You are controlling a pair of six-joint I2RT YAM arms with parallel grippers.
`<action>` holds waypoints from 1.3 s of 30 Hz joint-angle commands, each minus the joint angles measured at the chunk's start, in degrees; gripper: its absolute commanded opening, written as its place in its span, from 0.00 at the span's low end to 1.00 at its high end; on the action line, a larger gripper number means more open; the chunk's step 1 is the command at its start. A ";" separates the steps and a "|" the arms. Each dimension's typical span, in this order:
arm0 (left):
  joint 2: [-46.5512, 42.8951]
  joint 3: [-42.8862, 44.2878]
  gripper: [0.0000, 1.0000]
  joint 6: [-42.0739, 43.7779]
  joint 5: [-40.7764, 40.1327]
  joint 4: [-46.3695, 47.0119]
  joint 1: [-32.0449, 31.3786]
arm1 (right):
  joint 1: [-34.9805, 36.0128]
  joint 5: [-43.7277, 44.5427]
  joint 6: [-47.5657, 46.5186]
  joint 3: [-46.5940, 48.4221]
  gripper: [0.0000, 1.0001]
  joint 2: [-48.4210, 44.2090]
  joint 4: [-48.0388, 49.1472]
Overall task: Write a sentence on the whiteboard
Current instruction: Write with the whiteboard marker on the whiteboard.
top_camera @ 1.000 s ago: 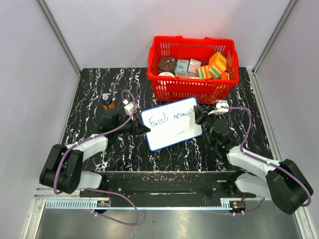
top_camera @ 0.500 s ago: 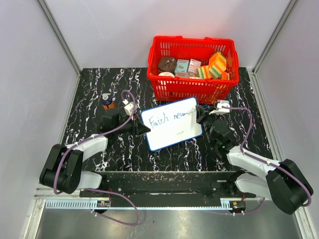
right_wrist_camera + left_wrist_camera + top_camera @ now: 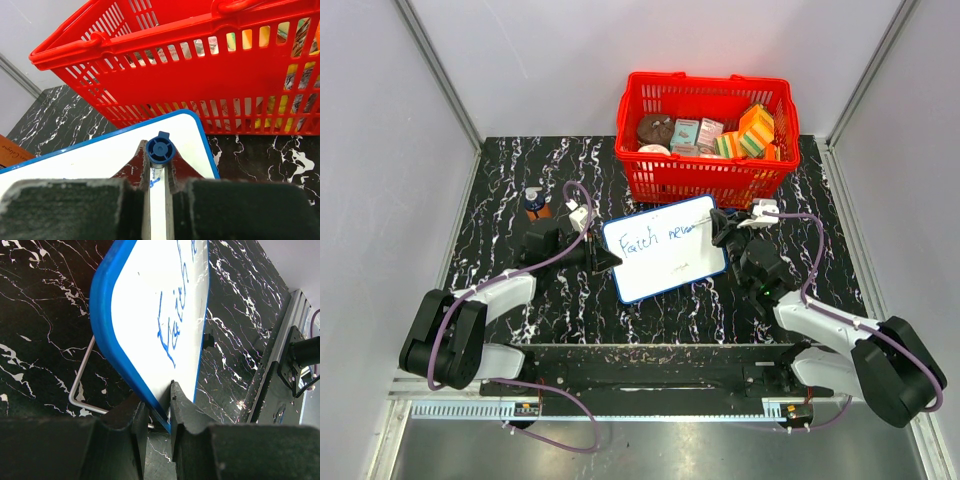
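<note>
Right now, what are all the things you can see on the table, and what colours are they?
whiteboard: one, white with a blue frame, middle of the table
words: one unfinished line, blue, on the whiteboard
marker: one, blue, over the whiteboard's right end
basket: one, red, back of the table
small packs: several, mixed colours, inside the basket
bottle: one, dark cap, left of the whiteboard
table: one, black marbled
left end effector: one, black, shut on the whiteboard's edge
right end effector: one, black, shut on the marker
</note>
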 commanded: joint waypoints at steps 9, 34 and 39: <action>-0.53 0.56 0.00 8.24 -6.06 0.35 0.30 | -0.23 -3.77 0.49 1.87 0.00 1.23 1.64; -0.44 0.47 0.00 8.24 -6.15 0.43 0.30 | -0.31 -2.81 2.78 -3.05 0.00 -2.19 -1.88; -0.44 0.56 0.00 8.24 -6.24 0.43 0.30 | -0.23 -1.84 2.78 -3.14 0.00 -2.54 -2.93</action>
